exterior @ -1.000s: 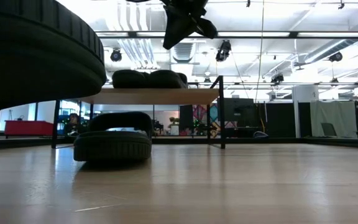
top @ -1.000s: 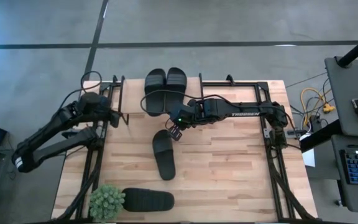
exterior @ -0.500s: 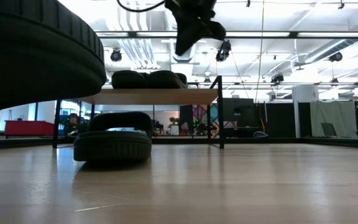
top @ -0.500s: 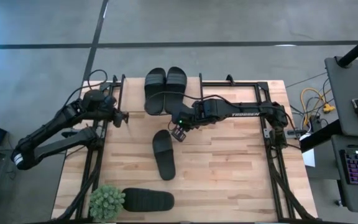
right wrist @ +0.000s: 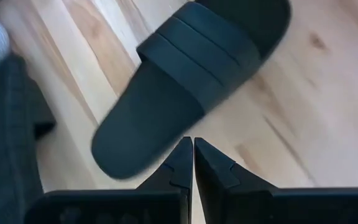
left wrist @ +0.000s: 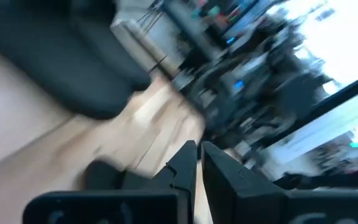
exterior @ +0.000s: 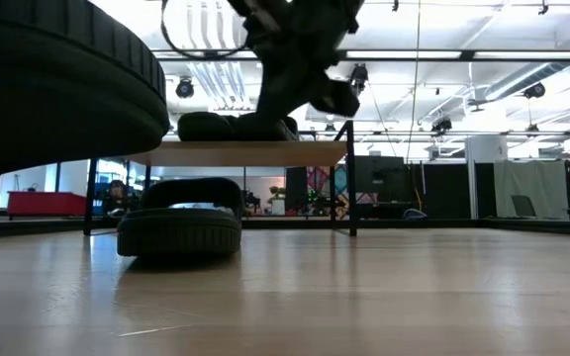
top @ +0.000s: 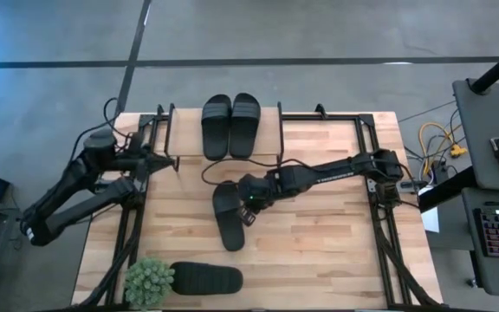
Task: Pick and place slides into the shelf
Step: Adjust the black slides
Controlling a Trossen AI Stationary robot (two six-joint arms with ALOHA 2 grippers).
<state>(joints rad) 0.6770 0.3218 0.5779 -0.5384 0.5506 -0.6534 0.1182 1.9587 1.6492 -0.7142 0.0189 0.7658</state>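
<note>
**Kid:** Four slides are here. Where are they all?

**Friend:** Two slides sit side by side on the shelf, up at twelve o'clock on the worktop. From above, the pair covers about half of the shelf top. One slide lies flat in the middle of the worktop. The last slide lies down at seven o'clock, just beside a small green plant.

**Kid:** Where is the right tool?

**Friend:** The right tool is over the middle slide, at its three o'clock edge. Its arm reaches in from three o'clock. In its own wrist view the two fingers are pressed together, with nothing between them. The slide's strap and sole lie just ahead of the tips.

**Kid:** Is it touching the slide?

**Friend:** I cannot tell.

**Kid:** And the left tool?

**Friend:** The left tool is moving at the worktop's nine o'clock edge, well apart from every slide. Its fingers are together and hold nothing.

**Kid:** What does the low view show?

**Friend:** The middle slide sits in front of the shelf, with the pair on top of the board.
</note>
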